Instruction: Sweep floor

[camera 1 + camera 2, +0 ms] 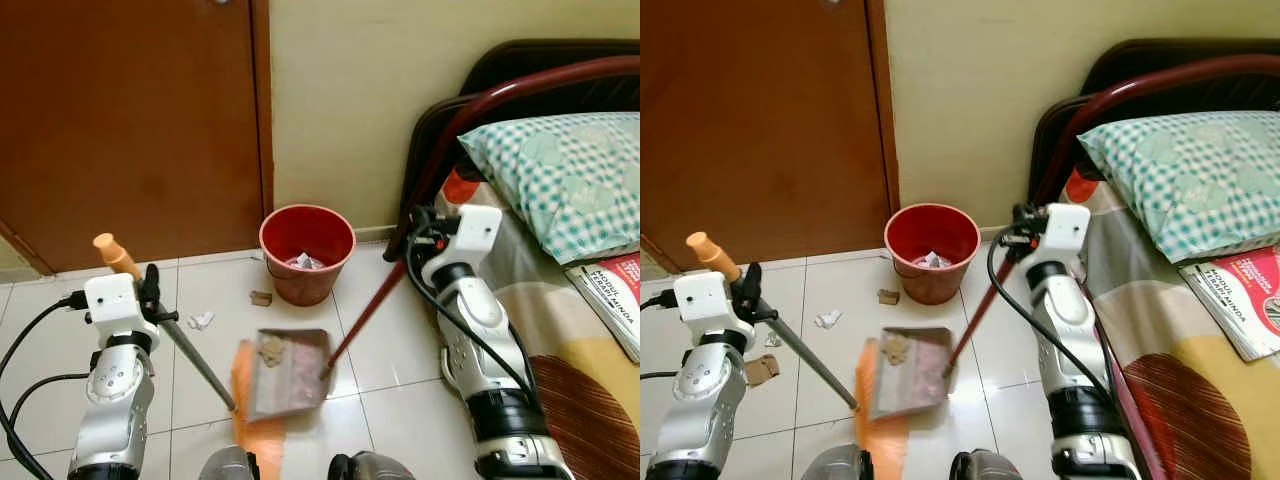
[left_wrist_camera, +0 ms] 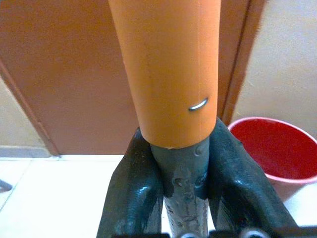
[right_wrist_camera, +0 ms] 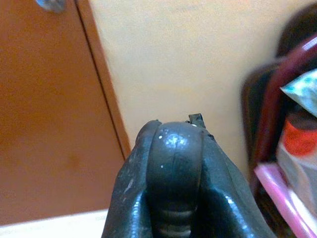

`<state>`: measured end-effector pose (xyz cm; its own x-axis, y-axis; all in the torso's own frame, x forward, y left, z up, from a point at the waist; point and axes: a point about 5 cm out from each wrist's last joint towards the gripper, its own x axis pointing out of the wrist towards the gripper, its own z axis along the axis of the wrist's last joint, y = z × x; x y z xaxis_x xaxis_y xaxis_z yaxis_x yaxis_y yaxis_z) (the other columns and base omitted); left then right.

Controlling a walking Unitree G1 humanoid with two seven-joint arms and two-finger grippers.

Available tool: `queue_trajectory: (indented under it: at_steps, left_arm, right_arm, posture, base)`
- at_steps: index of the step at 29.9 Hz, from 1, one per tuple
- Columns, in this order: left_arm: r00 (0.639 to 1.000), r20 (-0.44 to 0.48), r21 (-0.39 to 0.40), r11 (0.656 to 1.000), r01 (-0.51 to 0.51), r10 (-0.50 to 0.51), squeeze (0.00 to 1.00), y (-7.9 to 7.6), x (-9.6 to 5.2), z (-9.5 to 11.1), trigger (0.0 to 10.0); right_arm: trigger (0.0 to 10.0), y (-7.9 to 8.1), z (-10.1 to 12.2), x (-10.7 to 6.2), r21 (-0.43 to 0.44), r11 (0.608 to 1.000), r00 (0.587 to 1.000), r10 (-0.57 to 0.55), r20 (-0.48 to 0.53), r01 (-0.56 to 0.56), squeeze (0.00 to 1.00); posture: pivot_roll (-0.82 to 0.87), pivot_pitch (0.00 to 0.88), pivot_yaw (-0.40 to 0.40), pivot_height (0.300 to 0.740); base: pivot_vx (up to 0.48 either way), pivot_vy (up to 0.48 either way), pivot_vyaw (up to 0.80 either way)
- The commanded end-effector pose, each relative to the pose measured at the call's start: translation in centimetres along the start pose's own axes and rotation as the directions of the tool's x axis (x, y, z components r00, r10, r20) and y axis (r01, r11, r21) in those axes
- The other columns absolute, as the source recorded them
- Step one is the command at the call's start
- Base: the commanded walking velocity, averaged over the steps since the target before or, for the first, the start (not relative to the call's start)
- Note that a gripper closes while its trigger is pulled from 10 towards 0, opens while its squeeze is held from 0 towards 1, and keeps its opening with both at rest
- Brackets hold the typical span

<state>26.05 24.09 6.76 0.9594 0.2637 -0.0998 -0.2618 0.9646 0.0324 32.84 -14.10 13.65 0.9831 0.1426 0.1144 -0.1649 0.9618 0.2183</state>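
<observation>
Orange broom [image 1: 255,400] and grey dustpan [image 1: 285,372] meet on the white floor [image 1: 400,340], just in front of the red bin [image 1: 307,250].

The left end effector [image 2: 178,173] is squeezed tight on the broom's grey pole, just under its orange grip. The right end effector [image 3: 174,163] is closed around the top of the dustpan's dark red handle [image 1: 365,310]. Some dirt sits in the pan. Paper scraps [image 1: 202,320] lie near the bin. If the pan tips, the dirt could slide back out. A hard push could bump the bin.
</observation>
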Motion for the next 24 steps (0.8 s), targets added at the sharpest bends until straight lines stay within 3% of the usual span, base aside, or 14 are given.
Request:
queue_trajectory:
  at_steps: [1, 5, 7, 14, 18, 24]
  left_arm:
    - [0.993, -0.08, 0.199, 0.978, -0.066, 0.084, 0.0, 2.5, -0.7, -1.7, 10.0]
    - [0.991, -0.084, 0.208, 0.975, -0.083, 0.103, 0.0, 2.6, -0.6, -1.9, 10.0]
    - [0.99, -0.088, 0.187, 0.978, -0.092, 0.11, 0.0, 2.3, -0.6, -2.1, 10.0]
    - [0.991, -0.097, 0.171, 0.982, -0.077, 0.095, 0.0, 1.4, -0.7, -2.5, 10.0]
    - [0.991, -0.098, 0.165, 0.984, -0.071, 0.088, 0.0, 1.0, -0.6, -2.5, 10.0]
    - [0.992, -0.1, 0.16, 0.985, -0.063, 0.08, 0.0, 0.7, -0.5, -2.6, 10.0]
  right_arm:
    - [10.0, 0.4, 2.2, 0.7, 0.024, 1.0, 0.997, 0.009, 0.079, -0.011, 0.0]
    - [10.0, 1.0, 3.4, 1.5, 0.06, 0.998, 0.994, 0.013, 0.105, -0.019, 0.0]
    - [10.0, 1.9, 5.3, 2.6, 0.089, 0.995, 0.988, 0.022, 0.15, -0.036, 0.0]
    - [10.0, 2.8, 9.0, 4.8, 0.127, 0.99, 0.972, 0.025, 0.233, -0.055, 0.0]
    - [10.0, 2.9, 10.4, 5.5, 0.125, 0.991, 0.963, 0.02, 0.268, -0.056, 0.0]
    - [10.0, 2.5, 14.3, 6.7, 0.066, 0.998, 0.921, -0.006, 0.388, -0.021, 0.0]
  posture:
    - [0.03, 0.074, -0.054, 0.74]
    - [0.03, 0.076, -0.057, 0.74]
    - [0.03, 0.077, -0.061, 0.74]
    - [0.02, 0.076, -0.065, 0.74]
    - [0.02, 0.076, -0.067, 0.74]
    - [0.03, 0.076, -0.063, 0.74]
  base:
    - [0.0, 0.0, 0.0]
    - [0.0, 0.0, 0.0]
    - [0.0, 0.0, 0.0]
    - [0.0, 0.0, 0.0]
    - [0.0, 0.0, 0.0]
    - [0.0, 0.0, 0.0]
